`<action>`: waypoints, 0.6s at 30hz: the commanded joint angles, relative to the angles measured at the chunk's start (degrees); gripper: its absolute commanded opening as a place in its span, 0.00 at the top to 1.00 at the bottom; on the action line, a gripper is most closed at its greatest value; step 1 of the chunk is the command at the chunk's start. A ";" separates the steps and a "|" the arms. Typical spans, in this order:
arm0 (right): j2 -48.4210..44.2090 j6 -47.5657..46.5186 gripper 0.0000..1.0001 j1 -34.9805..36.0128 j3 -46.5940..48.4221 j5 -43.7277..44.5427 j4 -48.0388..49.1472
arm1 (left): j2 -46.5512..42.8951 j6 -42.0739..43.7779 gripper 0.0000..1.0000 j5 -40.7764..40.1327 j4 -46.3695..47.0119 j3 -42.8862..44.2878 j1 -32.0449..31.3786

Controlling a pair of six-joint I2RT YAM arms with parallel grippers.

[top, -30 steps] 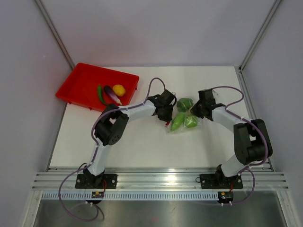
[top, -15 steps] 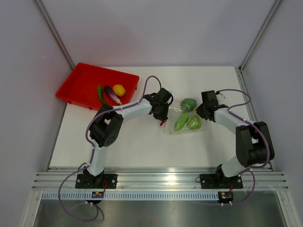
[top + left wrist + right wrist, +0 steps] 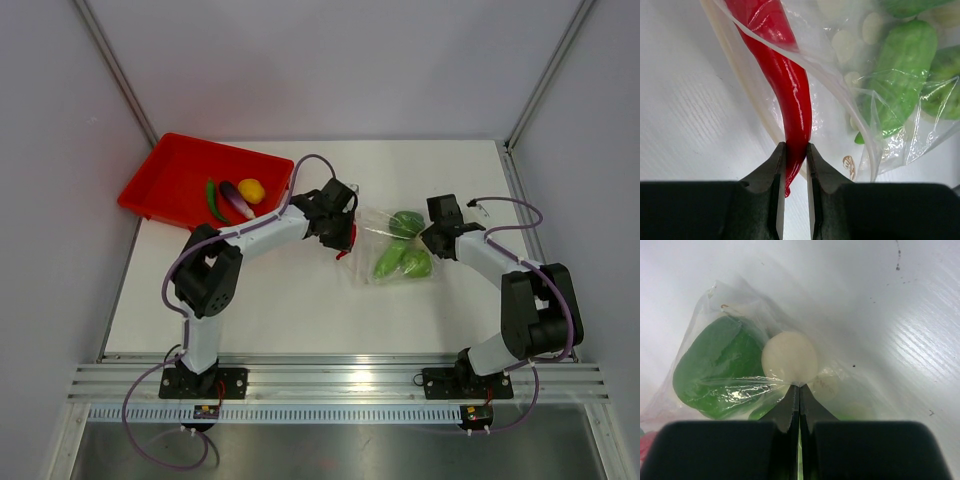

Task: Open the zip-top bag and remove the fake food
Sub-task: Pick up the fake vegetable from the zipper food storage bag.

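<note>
Mid-extraction: the left gripper (image 3: 795, 150) clamps a red pepper (image 3: 790, 95) at the mouth of the zip-top bag (image 3: 375, 235) on the table (image 3: 290, 310), the right gripper (image 3: 799, 390) pinches its far edge (an anchor); next, draw the pepper clear.

Left wrist: red pepper (image 3: 790, 95) runs off the top edge, and its tip pokes out past the left gripper (image 3: 794, 150) fingers. Both green pieces (image 3: 900, 65) are cropped top and right.

Right wrist: near corner of the zip-top bag (image 3: 840, 385) is hidden behind my right gripper (image 3: 799, 397). Green lump (image 3: 715, 365) is smeared by film.

Overhead: I can't find the bag's zip edge.
</note>
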 commanded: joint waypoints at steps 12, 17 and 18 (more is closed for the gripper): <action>-1.47 1.37 1.00 -0.43 1.50 4.95 -2.61 | 1.02 2.89 0.97 16.29 -1.55 2.82 1.02; -0.06 1.02 1.00 -0.43 2.29 3.90 -2.17 | 1.99 2.90 0.99 22.36 -0.40 2.73 0.84; 0.46 1.02 1.00 -0.43 2.47 3.90 -2.34 | 2.08 2.72 0.99 24.20 -0.05 2.65 0.75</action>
